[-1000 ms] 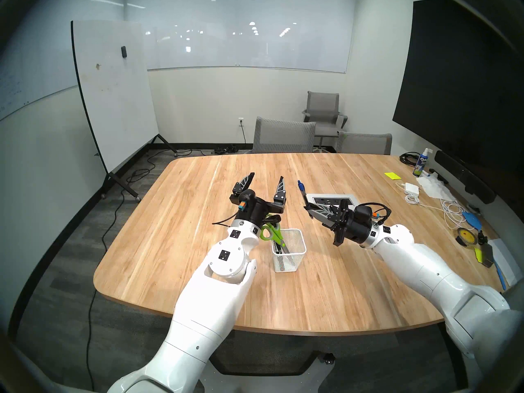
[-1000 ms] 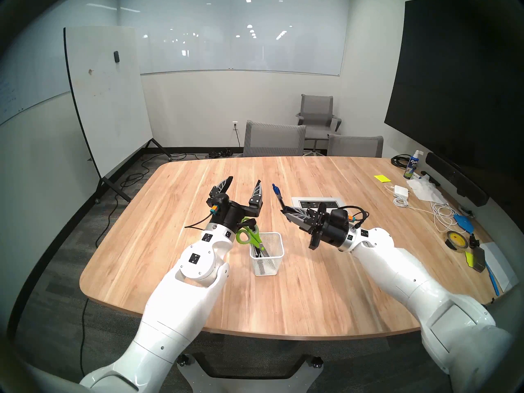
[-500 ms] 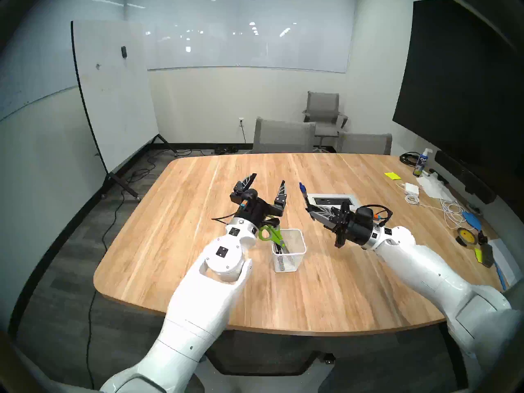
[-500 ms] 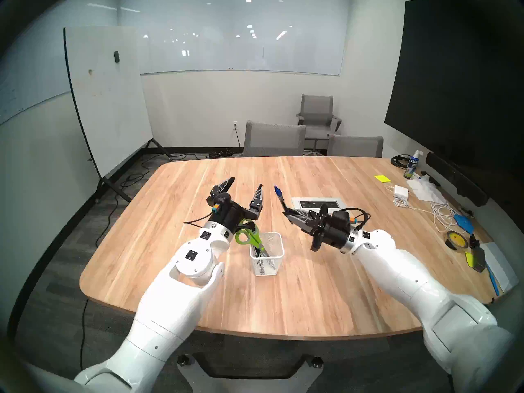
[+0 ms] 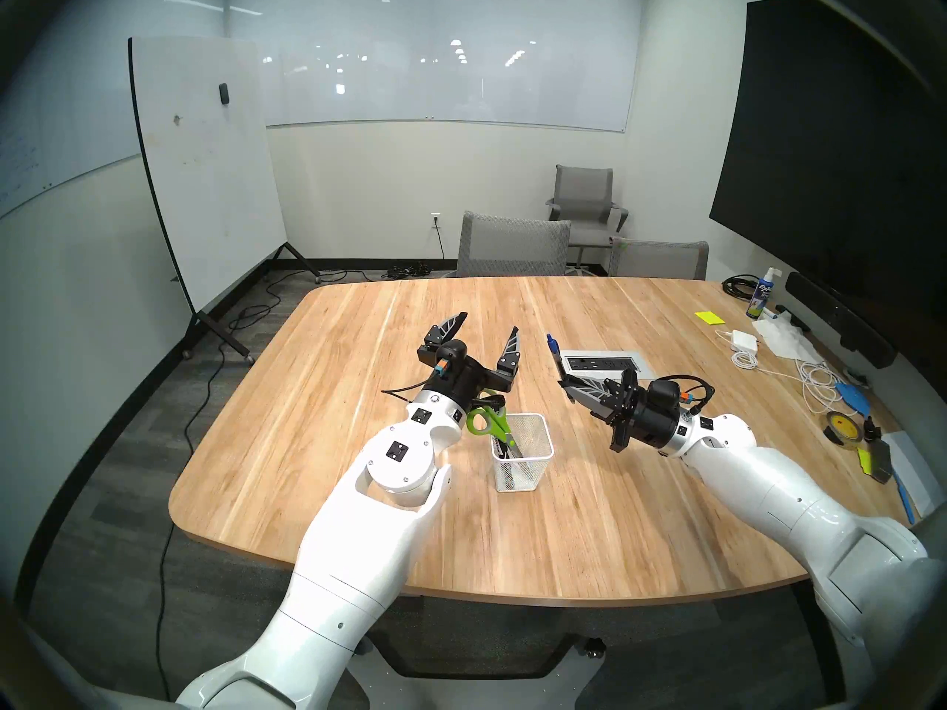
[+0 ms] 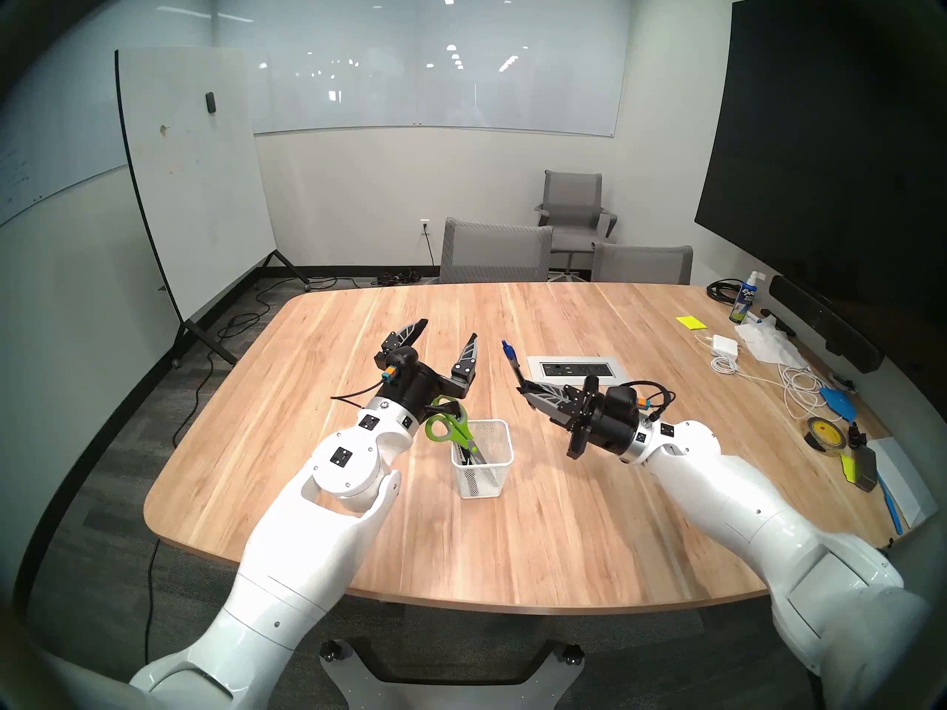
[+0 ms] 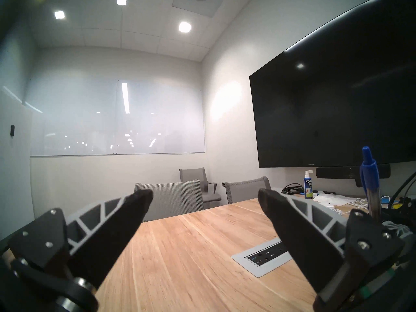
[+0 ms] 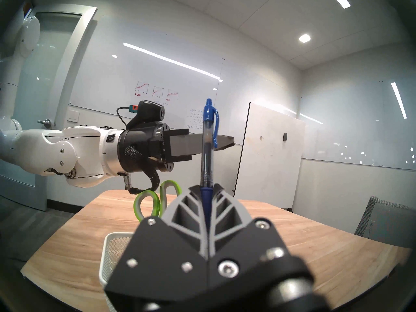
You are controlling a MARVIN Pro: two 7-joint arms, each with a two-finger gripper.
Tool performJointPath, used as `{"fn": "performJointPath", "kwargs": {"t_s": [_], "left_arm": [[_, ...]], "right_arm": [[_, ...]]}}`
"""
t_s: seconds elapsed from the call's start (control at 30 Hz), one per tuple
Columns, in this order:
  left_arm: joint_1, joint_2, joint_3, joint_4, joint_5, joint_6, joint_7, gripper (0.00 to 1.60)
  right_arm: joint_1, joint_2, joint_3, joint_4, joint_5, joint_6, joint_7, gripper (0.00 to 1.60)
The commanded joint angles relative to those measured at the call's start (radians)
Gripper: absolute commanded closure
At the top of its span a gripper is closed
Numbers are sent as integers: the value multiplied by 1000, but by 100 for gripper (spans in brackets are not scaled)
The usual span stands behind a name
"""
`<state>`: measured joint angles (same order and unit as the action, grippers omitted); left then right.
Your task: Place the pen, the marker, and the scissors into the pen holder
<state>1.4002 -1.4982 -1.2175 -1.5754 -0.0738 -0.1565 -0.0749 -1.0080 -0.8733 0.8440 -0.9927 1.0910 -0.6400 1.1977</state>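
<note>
The pen holder (image 5: 522, 453) stands on the table (image 5: 589, 540), the scissors (image 5: 492, 427) and the marker (image 5: 499, 445) inside. Beyond it, the left gripper (image 5: 487, 330) is wide open and empty; the right gripper (image 5: 563, 386) is closed on the pen (image 5: 554, 355), cap up.

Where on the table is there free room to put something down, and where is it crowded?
Free: the bare wood of the table left of the pen holder, and the near strip between the pen holder and the table's front edge. Crowded: the right edge, with cables, charger and tape roll.
</note>
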Motion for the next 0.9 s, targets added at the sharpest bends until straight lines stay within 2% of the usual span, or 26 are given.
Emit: {"fn": "performJointPath", "kwargs": {"t_s": [0.0,0.53,0.87], "left_arm": [[-16,1,-1,-40,8,23,3,0],[2,-17,10,-76,63,82,81,0],[20,-46,25,-90,110,107,175,0]], "right_arm": [[10,10,-3,-5,24,-6,107,160],[12,24,-31,-8,42,-17,92,160],[11,36,-47,-17,51,-27,79,160]]}}
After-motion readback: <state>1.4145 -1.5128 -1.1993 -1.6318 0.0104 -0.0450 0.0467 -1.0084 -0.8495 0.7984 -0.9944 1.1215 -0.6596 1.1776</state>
